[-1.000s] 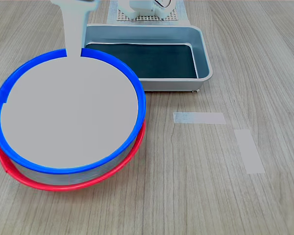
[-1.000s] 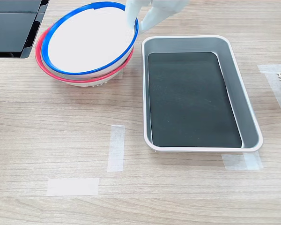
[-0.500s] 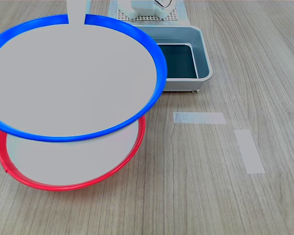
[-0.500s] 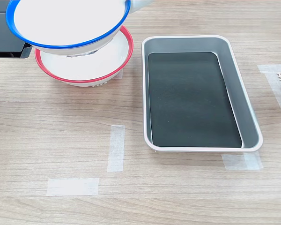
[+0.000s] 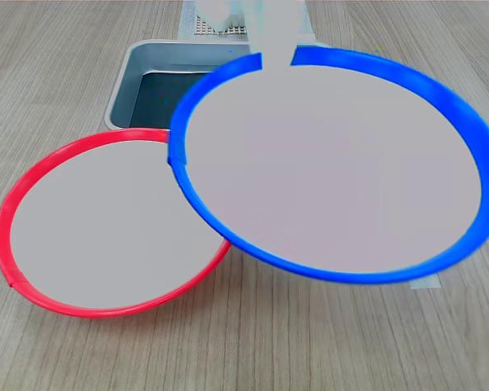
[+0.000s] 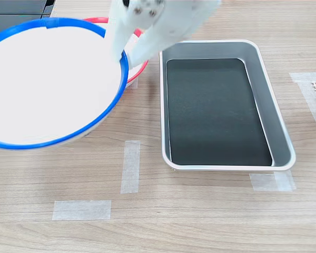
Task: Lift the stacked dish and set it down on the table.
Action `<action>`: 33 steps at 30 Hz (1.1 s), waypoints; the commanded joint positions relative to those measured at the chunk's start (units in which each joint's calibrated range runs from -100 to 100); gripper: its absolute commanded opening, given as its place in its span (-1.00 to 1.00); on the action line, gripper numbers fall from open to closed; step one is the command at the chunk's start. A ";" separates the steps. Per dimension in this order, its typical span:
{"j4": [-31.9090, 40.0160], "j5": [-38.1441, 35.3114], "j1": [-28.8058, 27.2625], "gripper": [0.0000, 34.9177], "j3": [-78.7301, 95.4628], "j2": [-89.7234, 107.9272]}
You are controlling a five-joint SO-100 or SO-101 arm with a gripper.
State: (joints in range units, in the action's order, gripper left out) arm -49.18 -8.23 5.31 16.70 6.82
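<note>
In the first exterior view, the red-rimmed dish (image 5: 106,224) rests on the surface (image 5: 326,342) at the left. Right of it and overlapping its edge, the stacked dish (image 5: 334,163) hangs tilted in the air, with the pincer (image 5: 275,49) clamped on its far rim. The metal tray (image 5: 143,73) sits behind.

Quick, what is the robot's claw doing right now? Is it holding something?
Gripper: shut on the rim of the blue-rimmed dish, holding it up in the air, clear of the red-rimmed dish.
</note>
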 commanded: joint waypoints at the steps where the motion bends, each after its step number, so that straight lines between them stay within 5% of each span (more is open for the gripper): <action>1: 2.09 0.63 3.49 -1.00 -2.72 -2.60; 9: 4.41 1.86 9.14 -1.00 -1.36 -9.76; 23: 8.86 0.73 9.98 -0.99 7.75 -10.27; 28: 10.84 -0.49 9.23 -0.27 10.66 -10.27; 33: 9.19 -1.61 8.01 -0.07 11.48 -9.08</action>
State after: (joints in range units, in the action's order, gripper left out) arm -39.07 -9.26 14.60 28.22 -3.75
